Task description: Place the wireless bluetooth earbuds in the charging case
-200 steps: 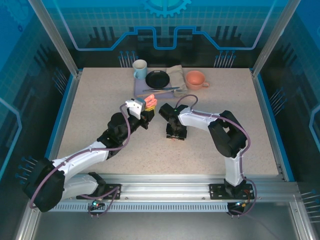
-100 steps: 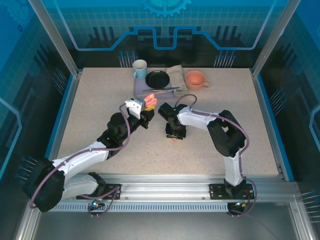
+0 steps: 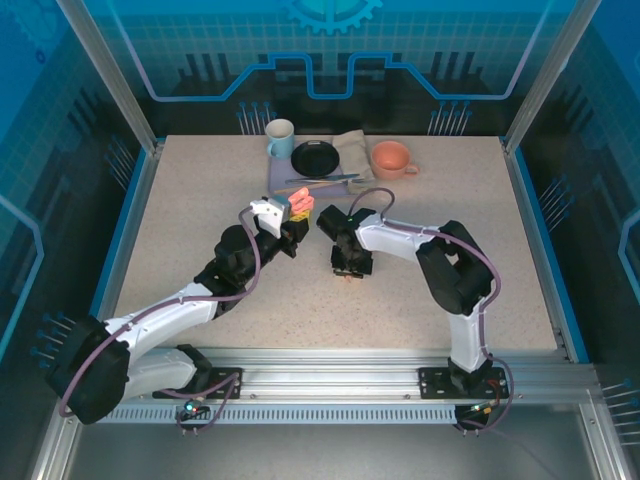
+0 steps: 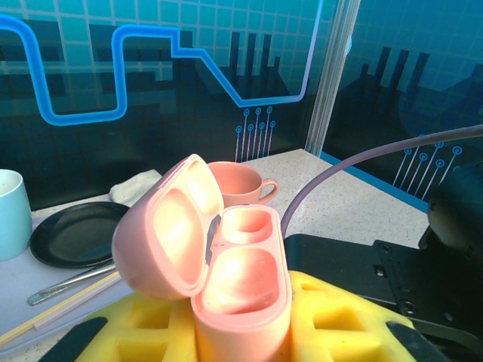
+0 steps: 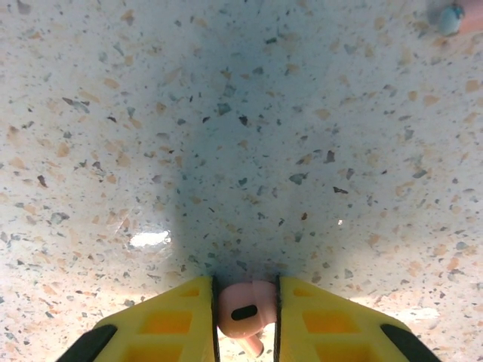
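One salmon-pink plastic earbud [image 5: 243,308] sits pinched in the right gripper [image 3: 349,268], low on the speckled tabletop [image 3: 200,200] near its middle. Left gripper [image 3: 294,214] is clenched on the open salmon-pink pebble-shaped charging case [image 4: 241,279]; both wells are empty. Risk: the tip-only hold on a rounded bud may let it squirt out or rotate on lifting and miss its well.

A pale, speckled stone-look bench [image 3: 200,200], edged with a blue strip [image 3: 125,235], sits inside an enclosure. Slanting aluminium posts [image 3: 105,70] rise from its far corners, and an aluminium rail [image 3: 330,370] runs along the near edge. Blue wall panels [image 3: 330,60] printed with glowing circuit lines close it in. Soft glare [image 5: 149,239] lies on the bench surface.
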Controlling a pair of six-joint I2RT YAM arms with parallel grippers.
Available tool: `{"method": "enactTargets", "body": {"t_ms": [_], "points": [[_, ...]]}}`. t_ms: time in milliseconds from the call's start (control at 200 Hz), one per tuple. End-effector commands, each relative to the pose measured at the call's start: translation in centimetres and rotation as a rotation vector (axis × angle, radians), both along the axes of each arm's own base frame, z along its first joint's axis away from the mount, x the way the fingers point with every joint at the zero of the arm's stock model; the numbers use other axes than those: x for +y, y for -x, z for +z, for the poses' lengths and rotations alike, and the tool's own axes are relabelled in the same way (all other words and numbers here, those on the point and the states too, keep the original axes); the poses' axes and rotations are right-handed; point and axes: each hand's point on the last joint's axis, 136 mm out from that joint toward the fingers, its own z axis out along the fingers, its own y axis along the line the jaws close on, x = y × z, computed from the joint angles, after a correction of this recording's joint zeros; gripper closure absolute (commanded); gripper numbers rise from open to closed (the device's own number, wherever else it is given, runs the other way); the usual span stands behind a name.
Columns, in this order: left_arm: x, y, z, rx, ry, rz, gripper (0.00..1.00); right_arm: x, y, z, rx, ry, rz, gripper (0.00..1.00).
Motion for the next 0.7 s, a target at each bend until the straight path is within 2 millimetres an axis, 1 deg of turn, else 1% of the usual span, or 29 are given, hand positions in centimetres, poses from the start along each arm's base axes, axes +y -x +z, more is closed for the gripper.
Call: {"method": "enactTargets", "body": {"t_ms": [0, 235, 380, 545, 630, 695], "points": [[0.4, 0.0, 0.5, -0.01, 0.011, 0.007, 1.0, -0.8, -0.4, 1.5, -0.071, 0.01, -0.004, 0.8], [0.4, 0.2, -0.1, 0.005, 0.013, 0.002, 1.0, -2.4, -0.4, 4.6, -0.151, -0.016, -0.017, 0.8], [0.3, 0.3, -0.5, 0.018, 0.019, -0.007, 1.0, -3.1, -0.7, 7.2, -0.221, -0.061, -0.025, 0.79], [-0.1, 0.6, -1.0, 0.027, 0.018, -0.037, 1.0, -3.4, -1.2, 11.2, -0.332, -0.133, -0.036, 0.79], [-0.5, 0.9, -1.2, 0.025, 0.022, -0.066, 1.0, -3.3, -1.4, 14.0, -0.399, -0.181, -0.03, 0.79], [-1.0, 1.1, -1.2, 0.024, 0.027, -0.097, 1.0, -3.3, -1.8, 16.4, -0.462, -0.22, -0.027, 0.79]]}}
